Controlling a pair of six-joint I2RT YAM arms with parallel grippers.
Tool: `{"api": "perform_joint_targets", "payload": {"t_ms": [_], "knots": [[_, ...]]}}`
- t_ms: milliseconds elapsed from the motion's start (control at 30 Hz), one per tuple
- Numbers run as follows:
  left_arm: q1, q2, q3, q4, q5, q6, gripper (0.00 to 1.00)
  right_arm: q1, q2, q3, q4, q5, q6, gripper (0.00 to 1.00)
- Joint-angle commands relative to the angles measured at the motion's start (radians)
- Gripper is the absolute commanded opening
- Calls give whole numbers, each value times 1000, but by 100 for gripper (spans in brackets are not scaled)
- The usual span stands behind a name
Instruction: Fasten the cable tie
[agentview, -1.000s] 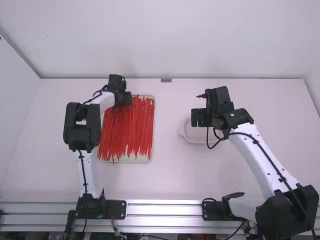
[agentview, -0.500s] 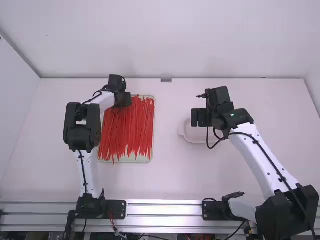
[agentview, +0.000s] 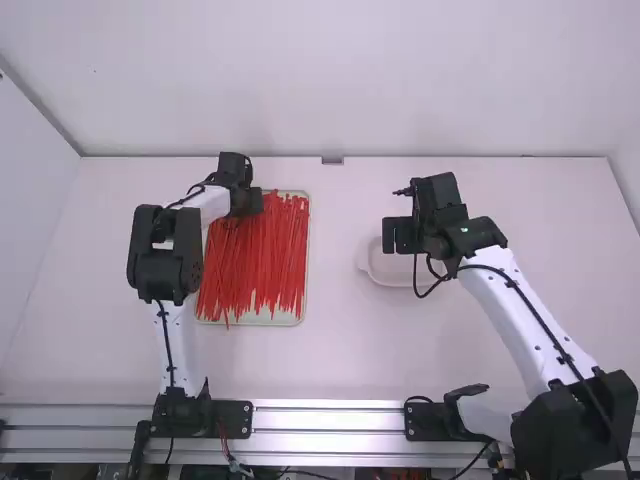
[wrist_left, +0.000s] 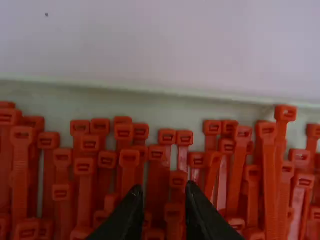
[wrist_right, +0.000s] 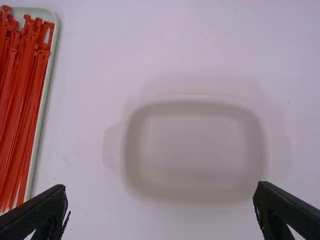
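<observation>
Left gripper (wrist_left: 163, 187) low over cable ties (agentview: 255, 255) in tray (agentview: 305, 250), jaws narrowly apart, likely singling one out. Right gripper (wrist_right: 160, 187) spread wide above dish (wrist_right: 192, 150), apparently on standby.

White counter (agentview: 350, 330) enclosed by plain white walls: a back wall (agentview: 330, 70) rises beyond the left pincer (wrist_left: 163, 186), and a side wall (agentview: 25, 220) stands to that pincer's left. A small grey clip (agentview: 332, 158) sits at the counter's far edge. An aluminium rail (agentview: 320, 412) runs along its near edge. Lighting is even and soft.
</observation>
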Motion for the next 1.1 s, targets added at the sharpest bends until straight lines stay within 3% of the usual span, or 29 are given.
{"api": "perform_joint_targets", "payload": {"t_ms": [0, 1067], "knots": [[-14, 17, -14, -1, -10, 22, 22, 2, 4, 37, -1, 9, 0, 99], [-19, 17, -16, -6, -8, 38, 18, 1, 4, 37, -2, 10, -5, 99]]}}
